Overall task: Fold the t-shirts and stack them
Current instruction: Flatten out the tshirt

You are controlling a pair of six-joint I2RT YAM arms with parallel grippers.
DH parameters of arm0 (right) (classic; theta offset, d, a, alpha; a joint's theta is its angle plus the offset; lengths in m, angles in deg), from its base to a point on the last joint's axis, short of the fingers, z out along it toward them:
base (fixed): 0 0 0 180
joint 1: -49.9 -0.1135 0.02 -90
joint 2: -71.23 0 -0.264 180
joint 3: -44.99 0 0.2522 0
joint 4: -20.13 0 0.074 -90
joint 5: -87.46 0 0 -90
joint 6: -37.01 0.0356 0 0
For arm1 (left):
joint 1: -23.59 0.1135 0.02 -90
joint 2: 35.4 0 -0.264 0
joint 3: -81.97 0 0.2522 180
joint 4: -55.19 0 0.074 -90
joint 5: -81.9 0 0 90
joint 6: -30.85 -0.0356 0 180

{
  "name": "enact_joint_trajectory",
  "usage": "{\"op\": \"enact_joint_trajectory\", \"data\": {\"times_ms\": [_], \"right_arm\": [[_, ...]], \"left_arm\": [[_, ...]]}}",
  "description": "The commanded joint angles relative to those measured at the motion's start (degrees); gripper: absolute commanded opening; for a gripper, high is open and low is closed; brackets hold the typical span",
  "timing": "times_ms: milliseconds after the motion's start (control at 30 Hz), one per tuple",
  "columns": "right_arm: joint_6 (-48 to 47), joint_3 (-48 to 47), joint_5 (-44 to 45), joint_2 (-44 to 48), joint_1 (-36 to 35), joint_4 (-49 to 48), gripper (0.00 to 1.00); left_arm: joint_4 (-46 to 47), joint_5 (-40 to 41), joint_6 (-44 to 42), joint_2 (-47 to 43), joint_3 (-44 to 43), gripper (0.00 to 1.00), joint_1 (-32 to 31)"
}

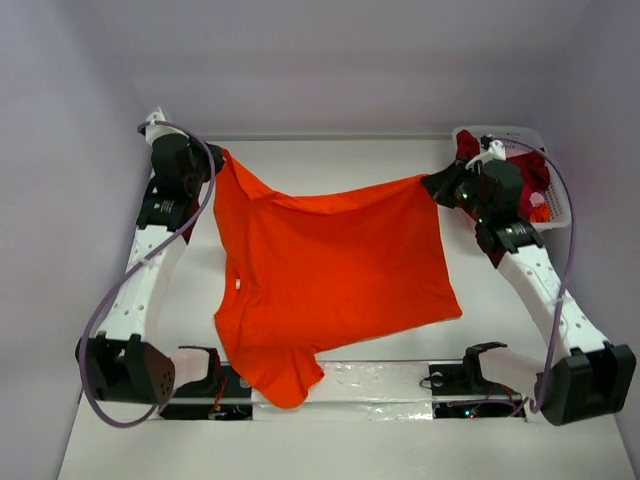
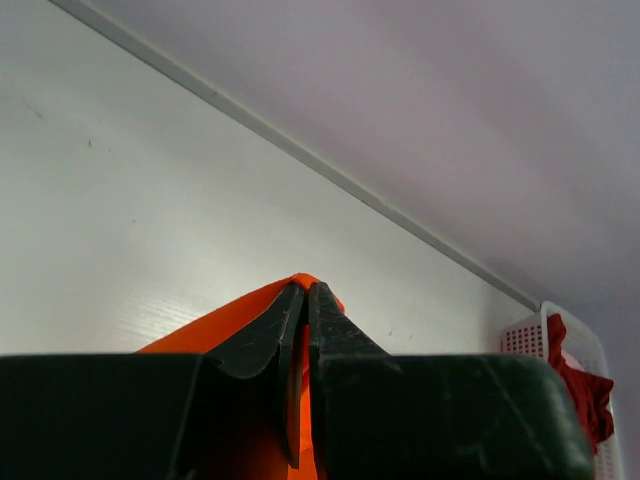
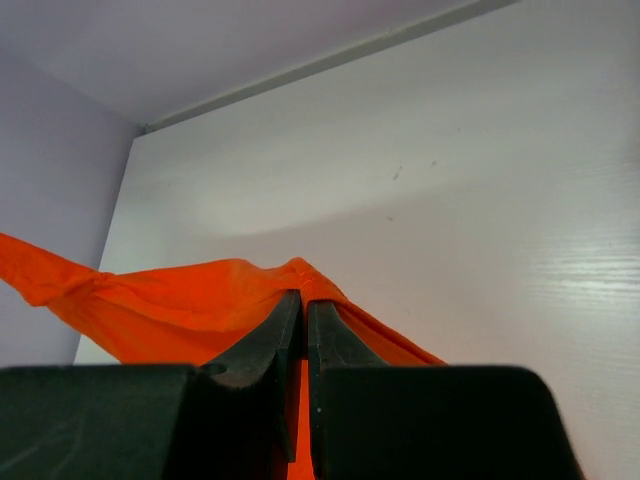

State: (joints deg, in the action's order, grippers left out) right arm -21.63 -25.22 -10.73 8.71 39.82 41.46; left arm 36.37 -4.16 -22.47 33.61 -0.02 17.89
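We are holding the orange t-shirt (image 1: 330, 270) spread over the counter (image 1: 330, 160) between both arms. The left gripper (image 1: 215, 160) is pinching its far-left corner with jaws pressed together on the cloth, and the right gripper (image 1: 430, 184) is pinching the far-right corner likewise. The shirt's lower end is trailing down to the near counter edge between the arm bases, while the crimson t-shirt (image 1: 467, 146) is lying in the white basket (image 1: 562, 205) just behind the right wrist.

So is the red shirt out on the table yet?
No, the red shirt is bunched up inside the white basket at the far right.
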Motion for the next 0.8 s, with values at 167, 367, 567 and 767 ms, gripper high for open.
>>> {"op": "enact_joint_trajectory", "data": {"times_ms": [167,367,567,767], "right_arm": [[1.9,-6.9,1.0,-12.5,0.4,-11.6,0.00],[3.3,-9.5,-0.1,-18.9,0.4,-12.1,0.00],[4.2,-13.5,-1.7,-23.3,0.4,-10.1,0.00],[4.9,-18.1,-2.0,-28.3,0.4,-8.6,0.00]], "left_arm": [[6.5,3.2,0.6,11.0,-10.4,0.00,-0.1],[8.2,3.6,1.5,16.7,-11.0,0.00,-0.1],[9.4,3.3,2.0,21.5,-10.5,0.00,-0.1],[8.6,2.6,2.6,26.3,-12.7,0.00,-0.1]]}}
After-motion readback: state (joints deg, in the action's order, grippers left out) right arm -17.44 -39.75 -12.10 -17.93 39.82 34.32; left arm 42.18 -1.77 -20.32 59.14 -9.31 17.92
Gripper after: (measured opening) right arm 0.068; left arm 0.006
